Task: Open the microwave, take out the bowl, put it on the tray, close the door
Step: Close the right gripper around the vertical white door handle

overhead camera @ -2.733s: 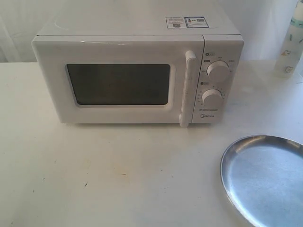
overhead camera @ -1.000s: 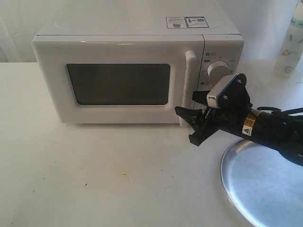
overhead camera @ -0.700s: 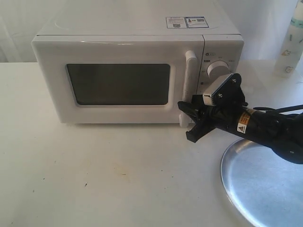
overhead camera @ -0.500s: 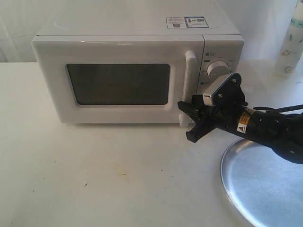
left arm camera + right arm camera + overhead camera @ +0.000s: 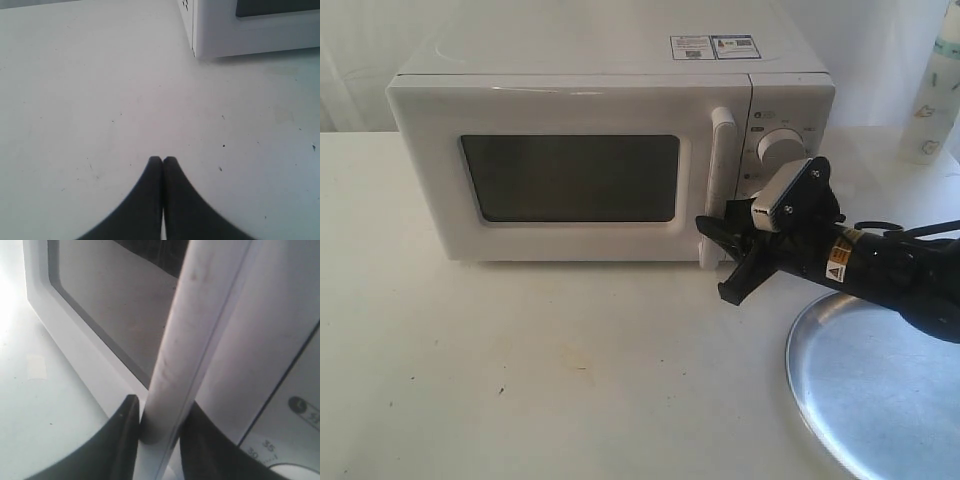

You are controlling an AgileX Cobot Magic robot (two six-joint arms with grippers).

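Robot lab mock-up; microwave (image 5: 570, 110) on white table (image 5: 520, 380), white curtain (image 5: 360, 50) behind.

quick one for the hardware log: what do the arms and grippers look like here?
Right gripper: black tapered fingers, with a light grey bracket with visible screws at the wrist. Its arm is black and tubular, with a small label bearing a yellow warning triangle and thin black cables. Left gripper: only two black fingers narrowing to rounded tips show, no markings visible.
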